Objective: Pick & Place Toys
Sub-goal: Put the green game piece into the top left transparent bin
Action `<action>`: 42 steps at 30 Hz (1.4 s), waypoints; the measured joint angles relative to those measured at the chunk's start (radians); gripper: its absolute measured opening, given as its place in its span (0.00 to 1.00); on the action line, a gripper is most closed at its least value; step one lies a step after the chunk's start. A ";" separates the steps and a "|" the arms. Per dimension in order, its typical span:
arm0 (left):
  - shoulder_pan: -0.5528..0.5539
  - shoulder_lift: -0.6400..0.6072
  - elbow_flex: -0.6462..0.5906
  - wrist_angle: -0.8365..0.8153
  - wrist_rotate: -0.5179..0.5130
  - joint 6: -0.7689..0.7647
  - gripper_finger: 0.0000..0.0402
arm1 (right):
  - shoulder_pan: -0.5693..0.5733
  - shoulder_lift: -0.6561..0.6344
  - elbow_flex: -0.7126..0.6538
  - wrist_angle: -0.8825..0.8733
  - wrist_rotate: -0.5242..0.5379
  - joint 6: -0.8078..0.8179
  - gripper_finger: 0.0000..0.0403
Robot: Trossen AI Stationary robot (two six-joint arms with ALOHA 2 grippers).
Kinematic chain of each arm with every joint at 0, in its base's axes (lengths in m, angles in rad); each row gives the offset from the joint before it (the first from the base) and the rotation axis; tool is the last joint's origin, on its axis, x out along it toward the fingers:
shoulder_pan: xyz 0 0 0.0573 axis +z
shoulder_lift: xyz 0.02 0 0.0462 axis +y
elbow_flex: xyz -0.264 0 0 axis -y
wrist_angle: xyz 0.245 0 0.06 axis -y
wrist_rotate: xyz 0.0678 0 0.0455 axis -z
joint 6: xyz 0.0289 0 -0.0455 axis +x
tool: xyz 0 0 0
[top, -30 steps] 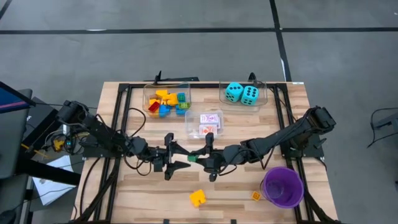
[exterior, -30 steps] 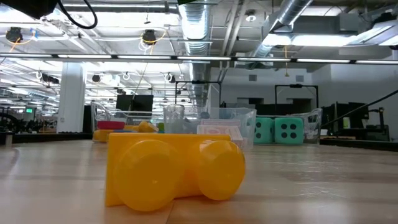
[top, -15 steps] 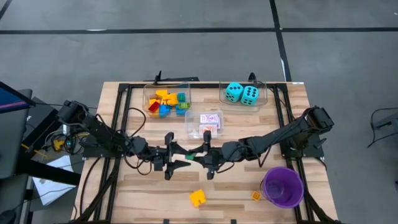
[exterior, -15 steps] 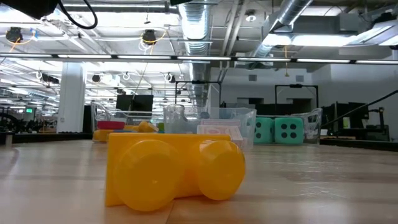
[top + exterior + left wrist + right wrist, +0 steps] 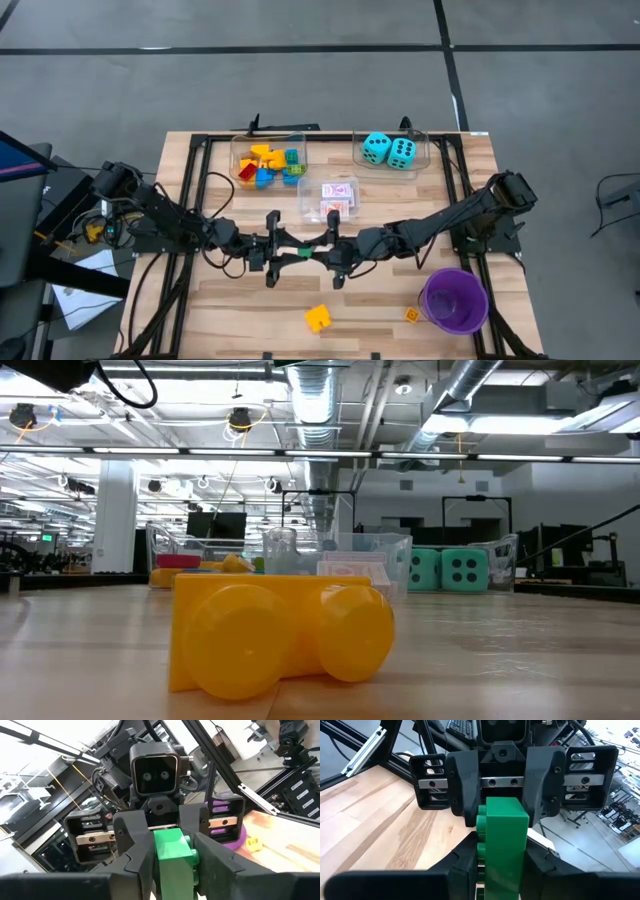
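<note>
1. Green brick (image 5: 303,252) – sitting mid-tabletop (image 5: 470,330), raised off the wood, betw. the two tools, which are facing each other tip to tip.
2. L tool (image 5: 290,252) – reaching in from the L arm; fingers (image 5: 135,845) standing at both flanks of the green brick (image 5: 172,857), touching or v. nearly so; cannot tell whether they are pressing it yet.
3. R tool (image 5: 322,252) – reaching in opposite the L tool; fingers (image 5: 540,865) pinching the green brick (image 5: 502,847), studs pointing sideways.
4. Yellow brick (image 5: 318,318) – lying loose on the tabletop, nearer the front edge than both tools; filling the low view (image 5: 275,635).
5. Small orange piece (image 5: 411,315) – lying on the wood nearer the front edge than the R tool, just beside the purple cup (image 5: 455,300).
6. Bin w/ mixed bricks (image 5: 266,163) – standing at the far side of the tabletop from the L tool; yellow, blue, red, green, orange pcs inside.
7. Bin w/ card packs (image 5: 336,198) – standing just beyond the two tools, nearest bin to them.
8. Bin w/ two turquoise dice (image 5: 390,150) – standing at the far side, beyond the R tool; dice side by side, black dots showing.
</note>
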 joint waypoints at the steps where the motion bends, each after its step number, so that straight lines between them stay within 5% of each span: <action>1: 0.000 0.000 0.000 -0.001 0.000 -0.001 0.29 | 0.000 0.000 0.000 0.000 0.000 -0.001 0.21; 6: -0.001 0.000 0.000 -0.001 -0.040 -0.009 0.25 | 0.000 -0.001 0.000 0.004 0.009 0.015 0.23; 21: 0.000 0.000 0.000 -0.009 -0.155 0.003 0.23 | -0.009 -0.005 0.000 0.004 0.006 0.155 0.65; 32: 0.015 0.000 0.000 -0.074 -0.218 0.004 0.23 | 0.017 -0.053 -0.002 -0.083 0.055 0.156 0.69; 42: 0.138 0.000 -0.001 -0.252 -0.246 -0.019 0.23 | 0.081 -0.147 0.001 -0.212 0.148 0.202 0.69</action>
